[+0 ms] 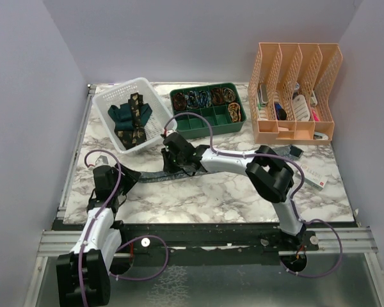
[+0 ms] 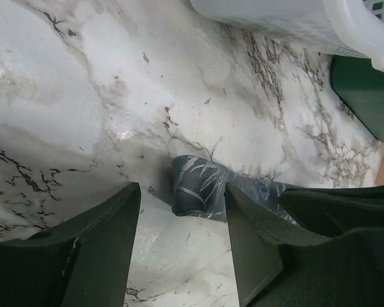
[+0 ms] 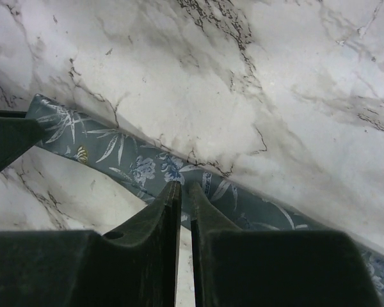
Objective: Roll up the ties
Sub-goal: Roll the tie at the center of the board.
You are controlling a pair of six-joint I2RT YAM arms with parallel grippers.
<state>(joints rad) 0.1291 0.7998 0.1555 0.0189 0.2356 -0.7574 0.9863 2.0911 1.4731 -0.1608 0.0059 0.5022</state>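
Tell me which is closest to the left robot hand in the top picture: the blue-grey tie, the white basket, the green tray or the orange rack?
Starting from the left gripper:
1. Blue-grey tie: its end lies right at the fingers.
2. White basket: just behind, on the left side.
3. Green tray: at the back, in the middle.
4. Orange rack: far back right corner.

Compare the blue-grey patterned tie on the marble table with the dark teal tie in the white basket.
The blue-grey patterned fabric tie lies stretched along the marble table; the plain dark teal tie sits bunched in the white plastic basket. The blue-grey tie carries a leaf-and-flower print; the teal one has none. The blue-grey tie's end is curled over; the teal tie shows no roll. Both are soft fabric, neither fully rolled.
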